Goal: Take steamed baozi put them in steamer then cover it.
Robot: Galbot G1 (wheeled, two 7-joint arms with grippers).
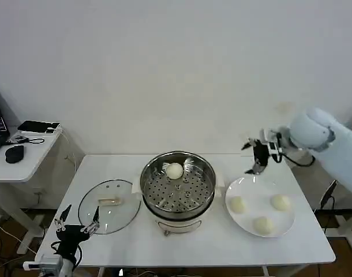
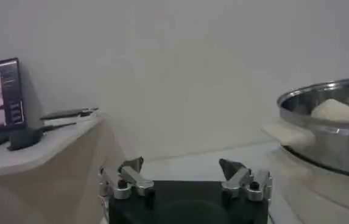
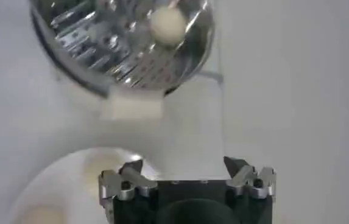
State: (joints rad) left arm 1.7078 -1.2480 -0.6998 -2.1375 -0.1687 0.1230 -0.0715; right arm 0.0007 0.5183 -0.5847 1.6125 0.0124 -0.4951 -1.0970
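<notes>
1. we see the right gripper (image 1: 257, 157) raised with its jaws spread and nothing between them, at about 11 o'clock over the plate (image 1: 245, 190).
2. three baozi (image 1: 238, 204) lie on the plate, toward 5 to 6 o'clock from that gripper; the one nearest the steamer is the closest. they are round, so no long axis bears on the approach.
3. one bun (image 1: 174, 171) already rests on the perforated tray of the steamer (image 1: 177, 186), at its 12 o'clock side.
4. the right arm is far nearer the plate, so we judge the next pick is its job: a descent toward 5 o'clock, with nothing between.
5. the cover (image 1: 108, 206) lies flat on the table at 9 o'clock from the steamer.
6. the left gripper (image 1: 77, 226) waits, fingers apart and empty, at 7 o'clock from the cover.
</notes>
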